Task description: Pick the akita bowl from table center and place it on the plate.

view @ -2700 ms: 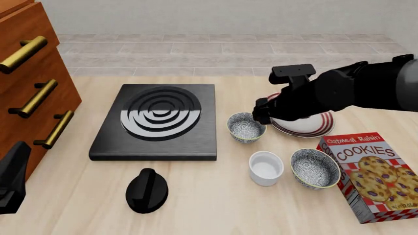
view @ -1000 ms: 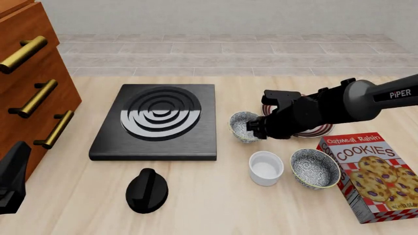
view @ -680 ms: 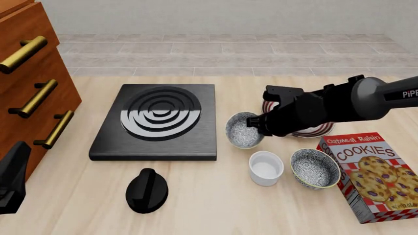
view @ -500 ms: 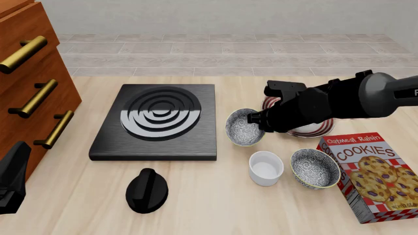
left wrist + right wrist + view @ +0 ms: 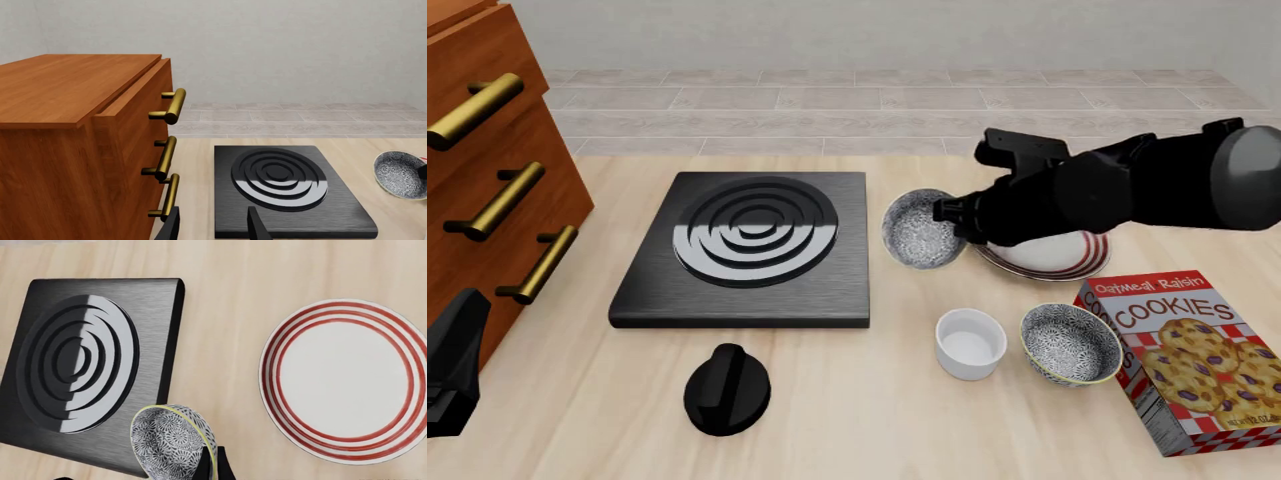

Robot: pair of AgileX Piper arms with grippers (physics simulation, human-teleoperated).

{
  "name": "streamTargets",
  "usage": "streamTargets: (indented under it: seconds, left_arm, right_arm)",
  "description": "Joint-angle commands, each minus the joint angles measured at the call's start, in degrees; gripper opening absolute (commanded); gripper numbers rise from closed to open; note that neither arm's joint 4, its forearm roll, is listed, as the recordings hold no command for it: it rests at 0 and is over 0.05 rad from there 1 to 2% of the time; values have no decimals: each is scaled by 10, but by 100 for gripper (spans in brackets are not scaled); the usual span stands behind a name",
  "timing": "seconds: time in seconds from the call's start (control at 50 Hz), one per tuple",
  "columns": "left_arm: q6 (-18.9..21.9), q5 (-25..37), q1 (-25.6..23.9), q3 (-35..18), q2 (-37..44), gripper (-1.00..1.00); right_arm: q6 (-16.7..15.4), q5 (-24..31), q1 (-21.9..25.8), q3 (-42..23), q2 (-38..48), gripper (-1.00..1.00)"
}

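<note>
Two speckled bowls in sight: the narrower black-and-white akita bowl [image 5: 922, 229], tipped on its side, pinched at its yellow-green rim by the black right gripper [image 5: 957, 215], raised between the black grooved burner slab [image 5: 749, 249] and the red-striped white plate [image 5: 1054, 254]. Nearer the front, a plain white cup [image 5: 970, 342], the wider speckled bowl [image 5: 1070, 343], a red cookie box [image 5: 1186, 358] and a black knob [image 5: 726, 390]. By the brass-handled wooden drawers [image 5: 87, 150], left gripper [image 5: 212, 225] parted, holding nothing.

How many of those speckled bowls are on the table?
2. The smaller one is tilted on its side in the right hand, between the stove and the striped plate. The wider bowl sits between the white cup and the cookie box.
</note>
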Motion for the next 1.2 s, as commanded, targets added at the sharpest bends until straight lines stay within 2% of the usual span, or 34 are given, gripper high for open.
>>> streamTargets:
  seconds: [0.02,0.42,0.46,0.52,0.62,0.78,0.84,1.02,1.2]
  left_arm:
    - [0,0,0,0,0,100]
    - [0,0,0,0,0,100]
    - [0,0,0,0,0,100]
    - [0,0,0,0,0,100]
    - [0,0,0,0,0,100]
    - [0,0,0,0,0,100]
    - [0,0,0,0,0,100]
    - [0,0,0,0,0,100]
    - [0,0,0,0,0,100]
  right_arm:
    - [7,5,-24,-10,-27,-100]
    - [-15,-12,-113,-20,-21,-100]
    - [-29,-14,-132,-22,-17,-100]
    - [-23,-17,-146,-21,-17,-100]
    - [-40,-19,-173,-24,-6,-100]
    - [-41,-34,-208,-31,20,-100]
    - [-38,-40,-212,-32,29,-100]
    - [-54,-37,-229,-46,54,-100]
    - [-51,-50,-228,-36,69,-100]
